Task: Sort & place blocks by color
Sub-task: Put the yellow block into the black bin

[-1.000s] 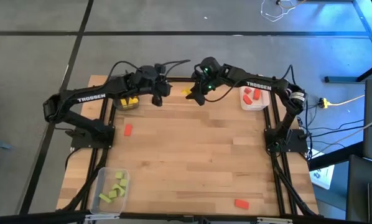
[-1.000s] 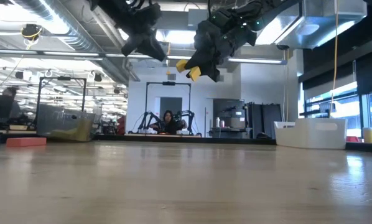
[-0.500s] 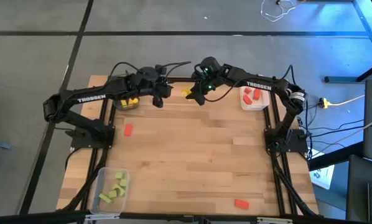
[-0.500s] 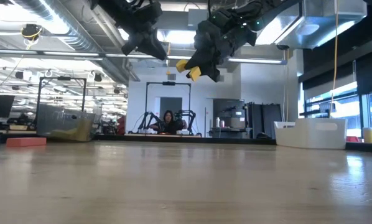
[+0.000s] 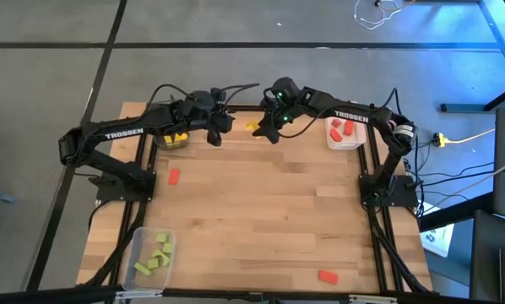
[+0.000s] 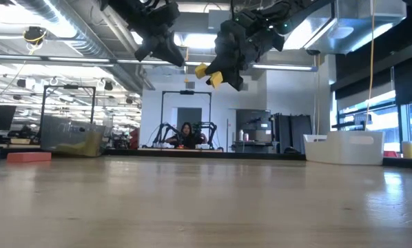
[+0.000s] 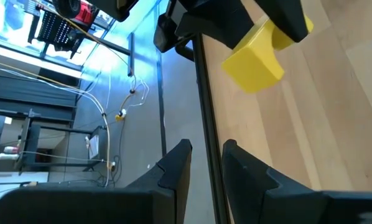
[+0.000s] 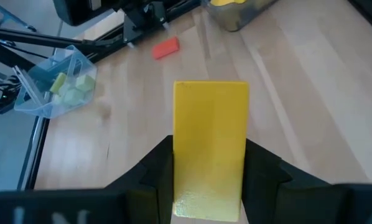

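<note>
A yellow block (image 8: 211, 146) is pinched between the two dark fingers of the right gripper (image 5: 264, 128), held in the air above the far edge of the wooden table (image 5: 261, 211); in the right wrist view it stands lengthwise between the fingers, which press on its two long sides, with most of its length sticking out beyond their tips. The low view shows the same block (image 6: 209, 74) high above the tabletop. The left gripper (image 5: 212, 131) hangs just beside it, also raised over the far edge, its fingers (image 7: 176, 165) close together with a narrow gap and nothing between them. Both arms carry the white word TROSSEN on their sides. Near the left gripper sits a clear tray (image 5: 173, 139) with yellow blocks in it; at the far right corner a white tray (image 5: 344, 135) holds red blocks, and at the near left corner another clear tray (image 5: 154, 253) holds light green blocks. Two red blocks lie loose on the table, one on the left (image 5: 174, 176) and one near the front edge on the right (image 5: 327, 276).
</note>
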You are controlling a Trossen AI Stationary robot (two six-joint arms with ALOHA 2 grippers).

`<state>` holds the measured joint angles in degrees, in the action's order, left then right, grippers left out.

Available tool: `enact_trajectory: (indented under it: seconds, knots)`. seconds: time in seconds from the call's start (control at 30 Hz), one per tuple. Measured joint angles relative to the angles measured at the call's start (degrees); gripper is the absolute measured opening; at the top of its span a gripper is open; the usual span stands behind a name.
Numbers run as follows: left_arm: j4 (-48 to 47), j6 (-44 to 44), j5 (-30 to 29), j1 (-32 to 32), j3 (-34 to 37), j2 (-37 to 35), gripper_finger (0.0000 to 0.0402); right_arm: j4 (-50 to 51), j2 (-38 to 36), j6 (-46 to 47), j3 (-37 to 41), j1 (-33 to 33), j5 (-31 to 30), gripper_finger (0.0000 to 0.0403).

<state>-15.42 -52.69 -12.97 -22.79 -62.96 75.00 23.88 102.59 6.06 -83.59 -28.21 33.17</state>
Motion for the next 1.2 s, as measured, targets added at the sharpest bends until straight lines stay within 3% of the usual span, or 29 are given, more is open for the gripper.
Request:
enact_trajectory:
  seconds: [0.8,1.2]
  knots:
    - [-1.94,-0.46,-2.63,0.00,0.00,0.00,0.0087,2.34,0.00,-2.05,0.02,-0.17,-0.02,0.0130]
    - [-2.60,-6.36,0.25,-0.02,0.00,0.04,0.0188,2.29,0.00,-1.77,0.02,-0.17,-0.07,0.0130]
